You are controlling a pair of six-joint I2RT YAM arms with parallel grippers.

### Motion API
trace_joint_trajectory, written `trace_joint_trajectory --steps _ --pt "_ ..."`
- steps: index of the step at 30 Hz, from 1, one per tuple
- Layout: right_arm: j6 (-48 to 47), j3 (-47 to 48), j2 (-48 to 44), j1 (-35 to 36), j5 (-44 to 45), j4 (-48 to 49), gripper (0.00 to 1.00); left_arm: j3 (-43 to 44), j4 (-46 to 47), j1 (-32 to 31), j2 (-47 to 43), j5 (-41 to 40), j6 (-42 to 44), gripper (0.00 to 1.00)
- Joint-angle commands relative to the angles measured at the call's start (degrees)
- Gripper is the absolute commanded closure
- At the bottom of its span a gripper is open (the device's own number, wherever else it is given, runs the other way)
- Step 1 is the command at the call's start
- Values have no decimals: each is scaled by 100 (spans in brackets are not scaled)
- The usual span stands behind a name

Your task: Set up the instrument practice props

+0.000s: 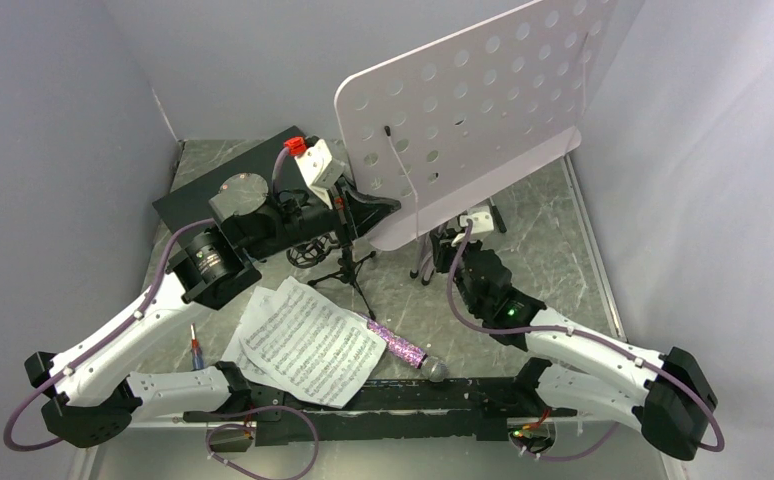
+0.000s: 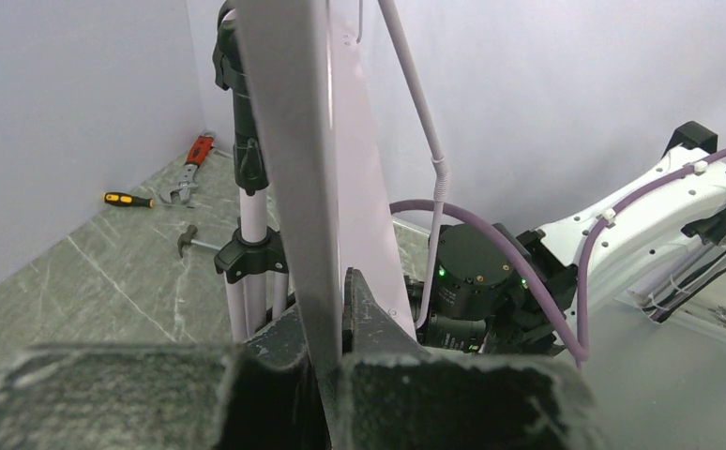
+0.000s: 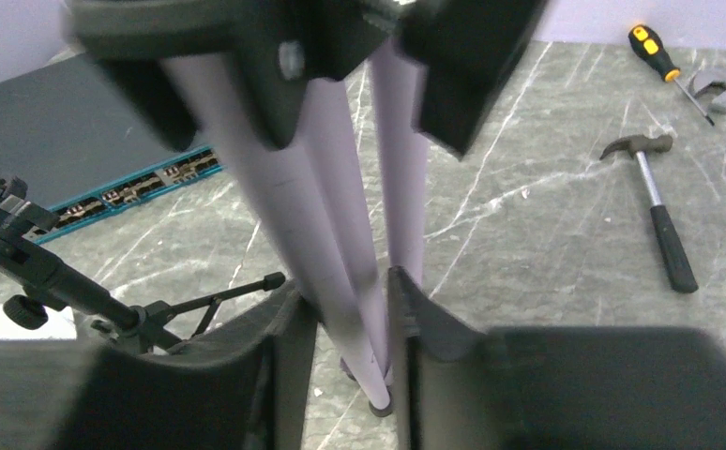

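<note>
Pale-lilac and punched with round holes, the one music stand (image 1: 463, 110) tilts at the back of the bench (image 1: 553, 250) on tripod legs. Two sheet-music pages (image 1: 308, 345) overlap near the front. One purple glitter microphone (image 1: 398, 345) lies just beside them, and one black mic stand (image 1: 343, 255) stands behind. The left gripper (image 2: 326, 347) has its jaws clamped on the stand's plate edge. The right gripper (image 3: 350, 319) has its jaws narrow around a leg; I cannot tell if they pinch it.

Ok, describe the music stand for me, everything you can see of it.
The music stand has a pale-lilac perforated plate, metal by its look, tilted, on pale-lilac tripod legs with black collars. It stands toward the back right of the marbled table. The left end effector pinches the plate's left edge; the right end effector straddles one leg, contact unclear.
</note>
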Motion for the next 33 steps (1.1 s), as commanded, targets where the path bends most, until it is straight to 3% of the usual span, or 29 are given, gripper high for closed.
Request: trace_joint_trajectory --steps 1,4,19,33 --pt "-33 240 66 34 212 352 87 -107 -483 -38 109 51 -300 97" --pt "-101 225 55 36 282 312 100 -87 -576 -37 64 -45 -248 97" --pt "-55 226 -423 29 -66 -693 100 113 -866 -43 103 -284 -17 97" --pt "10 878 -404 23 -122 -1844 100 508 -1076 -38 160 -942 103 97"
